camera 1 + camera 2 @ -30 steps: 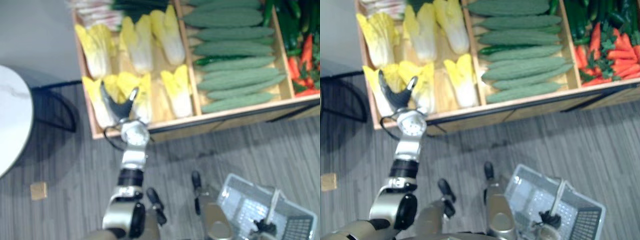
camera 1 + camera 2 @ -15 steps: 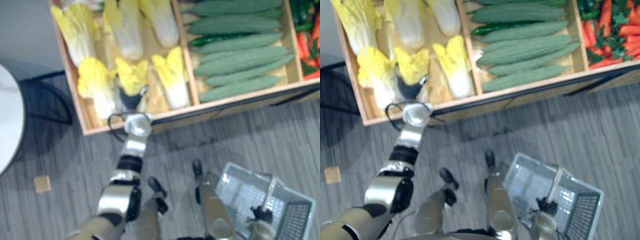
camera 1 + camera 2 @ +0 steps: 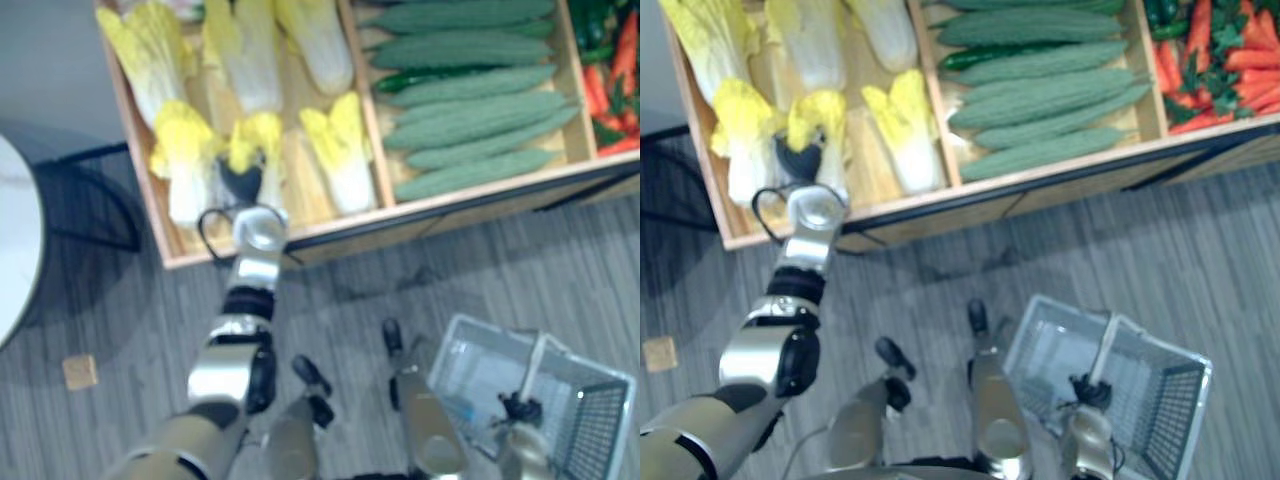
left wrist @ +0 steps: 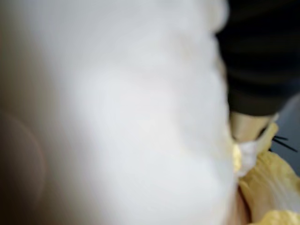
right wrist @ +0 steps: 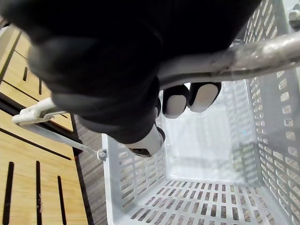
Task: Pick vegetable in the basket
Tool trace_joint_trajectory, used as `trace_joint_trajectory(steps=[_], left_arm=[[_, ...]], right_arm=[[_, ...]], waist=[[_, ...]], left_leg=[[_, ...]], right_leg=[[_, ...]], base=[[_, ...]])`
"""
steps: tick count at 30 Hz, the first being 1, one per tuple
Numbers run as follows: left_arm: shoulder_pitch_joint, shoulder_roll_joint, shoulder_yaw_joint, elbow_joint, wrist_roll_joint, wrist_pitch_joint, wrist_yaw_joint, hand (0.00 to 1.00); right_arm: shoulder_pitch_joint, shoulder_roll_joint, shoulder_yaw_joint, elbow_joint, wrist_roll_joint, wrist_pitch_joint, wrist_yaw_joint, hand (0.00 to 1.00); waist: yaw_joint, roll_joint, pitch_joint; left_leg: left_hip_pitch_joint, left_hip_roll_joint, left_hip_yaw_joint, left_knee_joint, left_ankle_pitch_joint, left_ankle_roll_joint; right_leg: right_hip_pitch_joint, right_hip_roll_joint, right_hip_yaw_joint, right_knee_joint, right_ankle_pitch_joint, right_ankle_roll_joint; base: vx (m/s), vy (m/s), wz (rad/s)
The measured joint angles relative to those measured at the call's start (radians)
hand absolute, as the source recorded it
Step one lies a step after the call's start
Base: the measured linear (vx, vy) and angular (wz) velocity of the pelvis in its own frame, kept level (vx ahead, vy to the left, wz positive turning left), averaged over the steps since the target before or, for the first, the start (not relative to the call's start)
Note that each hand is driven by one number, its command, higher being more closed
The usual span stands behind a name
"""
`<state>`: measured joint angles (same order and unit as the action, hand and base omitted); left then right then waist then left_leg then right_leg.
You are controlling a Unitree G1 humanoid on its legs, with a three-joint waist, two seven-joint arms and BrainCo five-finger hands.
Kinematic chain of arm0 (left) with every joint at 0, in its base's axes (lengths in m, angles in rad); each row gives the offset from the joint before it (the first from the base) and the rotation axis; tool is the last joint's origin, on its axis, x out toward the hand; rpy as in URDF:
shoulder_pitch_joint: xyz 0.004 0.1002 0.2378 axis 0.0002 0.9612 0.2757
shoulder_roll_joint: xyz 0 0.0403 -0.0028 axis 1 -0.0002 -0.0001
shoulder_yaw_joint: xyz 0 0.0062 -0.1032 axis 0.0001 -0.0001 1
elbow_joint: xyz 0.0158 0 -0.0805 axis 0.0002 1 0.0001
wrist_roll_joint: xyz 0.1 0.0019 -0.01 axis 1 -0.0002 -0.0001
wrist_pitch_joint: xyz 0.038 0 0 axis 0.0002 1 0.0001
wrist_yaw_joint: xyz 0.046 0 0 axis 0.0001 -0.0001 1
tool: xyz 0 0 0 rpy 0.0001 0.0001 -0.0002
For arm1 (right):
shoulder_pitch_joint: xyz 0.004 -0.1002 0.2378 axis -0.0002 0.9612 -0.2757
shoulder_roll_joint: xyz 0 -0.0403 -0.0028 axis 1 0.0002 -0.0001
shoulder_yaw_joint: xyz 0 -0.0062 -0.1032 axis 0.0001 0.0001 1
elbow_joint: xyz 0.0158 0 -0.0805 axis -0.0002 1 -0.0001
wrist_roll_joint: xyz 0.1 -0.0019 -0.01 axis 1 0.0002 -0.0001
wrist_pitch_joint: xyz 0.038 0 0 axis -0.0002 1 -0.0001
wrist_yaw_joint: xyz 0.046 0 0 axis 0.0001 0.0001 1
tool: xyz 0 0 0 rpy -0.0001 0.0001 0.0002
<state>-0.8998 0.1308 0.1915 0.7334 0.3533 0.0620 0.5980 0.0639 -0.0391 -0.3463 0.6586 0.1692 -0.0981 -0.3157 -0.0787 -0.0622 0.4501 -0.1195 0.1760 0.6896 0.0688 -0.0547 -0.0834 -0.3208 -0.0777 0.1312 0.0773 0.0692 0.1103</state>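
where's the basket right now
In the eye views the grey basket is at lower right, on the robot's right side. The right hand is curled round its handle, on the near side of the wooden vegetable crate.
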Motion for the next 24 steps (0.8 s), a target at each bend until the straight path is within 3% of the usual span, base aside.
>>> trace_joint_trajectory(steps=[4,6,7,8,9,11,15,16,17,18,19,20,21,22,23,24], left_arm=[[0.018,0.006,-0.068,-0.173,-0.030,0.022,-0.018,1.00],[0.099,0.031,-0.098,-0.373,-0.029,0.023,-0.013,1.00],[0.155,0.039,-0.107,-0.483,-0.024,0.022,-0.003,1.00],[0.212,0.040,-0.109,-0.586,-0.014,0.012,0.014,1.00],[0.253,0.035,-0.129,-0.639,0.022,0.010,0.031,1.00],[0.277,0.025,-0.197,-0.653,0.086,0.009,0.024,1.00],[0.363,-0.020,-0.320,-0.721,0.176,0.001,-0.014,1.00],[0.387,-0.034,-0.342,-0.731,0.198,-0.017,-0.026,1.00],[0.408,-0.050,-0.344,-0.732,0.219,-0.031,-0.041,1.00],[0.419,-0.057,-0.341,-0.736,0.219,-0.032,-0.049,1.00],[0.451,-0.063,-0.333,-0.743,0.219,-0.035,-0.060,1.00],[0.479,-0.066,-0.328,-0.743,0.219,-0.036,-0.071,1.00],[0.529,-0.073,-0.323,-0.761,0.219,-0.037,-0.085,1.00],[0.585,-0.084,-0.315,-0.769,0.216,-0.046,-0.103,1.00],[0.600,-0.087,-0.312,-0.769,0.216,-0.054,-0.113,1.00],[0.630,-0.089,-0.312,-0.769,0.215,-0.070,-0.132,1.00]], right_arm=[[0.012,0.002,0.006,-0.035,0.000,0.000,0.008,1.00],[0.012,0.003,0.028,-0.060,0.000,-0.001,0.017,1.00],[0.012,-0.005,0.040,-0.067,0.001,-0.002,0.021,1.00],[0.006,-0.015,0.044,-0.065,-0.005,-0.002,0.035,1.00],[0.007,-0.024,0.041,-0.064,-0.012,-0.002,0.043,1.00],[0.018,-0.024,0.037,-0.060,-0.016,0.000,0.049,1.00],[0.049,0.007,0.038,-0.069,-0.053,0.006,0.075,1.00],[0.047,0.013,0.039,-0.073,-0.055,0.007,0.076,1.00],[0.037,0.013,0.041,-0.075,-0.057,0.007,0.076,1.00],[0.023,0.013,0.040,-0.077,-0.061,0.009,0.072,1.00],[0.000,0.004,0.040,-0.084,-0.084,0.010,0.062,1.00],[-0.008,-0.007,0.046,-0.092,-0.102,0.012,0.063,1.00],[-0.018,-0.019,0.066,-0.100,-0.125,0.016,0.062,1.00],[-0.041,-0.040,0.118,-0.110,-0.129,0.026,0.062,1.00],[-0.062,-0.040,0.129,-0.111,-0.130,0.027,0.062,1.00],[-0.085,-0.035,0.148,-0.113,-0.133,0.029,0.058,1.00]], waist=[[0.002,-0.031,-0.006],[0.000,-0.058,-0.015],[0.004,-0.059,-0.018],[0.015,-0.046,-0.034],[0.026,-0.029,-0.065],[0.013,-0.019,-0.102],[0.003,-0.039,-0.151],[0.004,-0.035,-0.159],[0.008,-0.015,-0.169],[0.011,-0.009,-0.172],[0.010,-0.006,-0.170],[0.010,-0.007,-0.171],[0.016,-0.013,-0.176],[0.031,0.007,-0.188],[0.039,0.016,-0.195],[0.061,0.043,-0.223]], left_leg=[[0.012,0.013,-0.026,0.061,-0.028,0.005],[0.015,0.016,-0.151,0.148,-0.047,0.008],[0.020,0.013,-0.288,0.201,-0.077,0.006],[0.031,0.012,-0.433,0.246,-0.129,-0.009],[0.044,0.014,-0.500,0.248,-0.176,-0.038],[0.079,0.007,-0.501,0.216,-0.212,-0.045],[0.155,-0.032,-0.435,0.146,-0.218,-0.037],[0.166,-0.033,-0.406,0.153,-0.223,-0.028],[0.165,-0.017,-0.364,0.152,-0.216,-0.012],[0.174,-0.015,-0.333,0.142,-0.216,-0.008],[0.202,-0.015,-0.275,0.139,-0.216,-0.008],[0.224,-0.017,-0.236,0.151,-0.218,-0.006],[0.245,-0.028,-0.193,0.188,-0.228,0.002],[0.251,-0.024,-0.173,0.196,-0.224,0.019],[0.262,-0.021,-0.158,0.177,-0.218,0.030],[0.281,0.010,-0.088,0.122,-0.217,0.033]], right_leg=[[0.037,0.004,-0.002,-0.005,0.002,0.001],[0.068,0.015,0.034,-0.003,0.002,0.000],[0.091,0.022,0.068,0.002,0.003,-0.001],[0.103,0.041,0.103,0.007,0.002,-0.001],[0.100,0.063,0.133,0.008,0.001,0.000],[0.099,0.066,0.141,0.007,0.001,0.003],[0.103,0.045,0.141,0.015,0.018,0.022],[0.100,0.033,0.077,0.011,0.042,-0.003],[0.106,0.026,-0.033,-0.022,0.071,-0.067],[0.096,0.017,-0.133,0.014,0.040,-0.109],[0.058,-0.035,-0.329,0.163,-0.058,-0.152],[0.057,-0.079,-0.439,0.249,-0.100,-0.165],[0.064,-0.113,-0.580,0.296,-0.103,-0.174],[0.060,-0.085,-0.659,0.271,-0.033,-0.227],[0.061,-0.051,-0.672,0.219,0.012,-0.215],[0.071,0.003,-0.697,0.097,0.056,-0.160]], base=[[0.08,0.004,-0.01],[0.11,-0.059,-0.51],[0.09,-0.033,-0.94],[0.06,0.077,-1.38],[0.04,0.115,-1.20],[0.02,0.145,-0.51],[-0.03,0.096,-0.38],[-0.10,0.060,-0.68],[-0.09,0.027,-0.78],[-0.10,0.021,-0.97],[-0.07,0.010,-0.91],[-0.07,0.027,-1.15],[-0.09,0.011,-1.60],[-0.11,-0.010,-1.77],[-0.14,-0.088,-2.14],[-0.10,-0.120,-1.70]])
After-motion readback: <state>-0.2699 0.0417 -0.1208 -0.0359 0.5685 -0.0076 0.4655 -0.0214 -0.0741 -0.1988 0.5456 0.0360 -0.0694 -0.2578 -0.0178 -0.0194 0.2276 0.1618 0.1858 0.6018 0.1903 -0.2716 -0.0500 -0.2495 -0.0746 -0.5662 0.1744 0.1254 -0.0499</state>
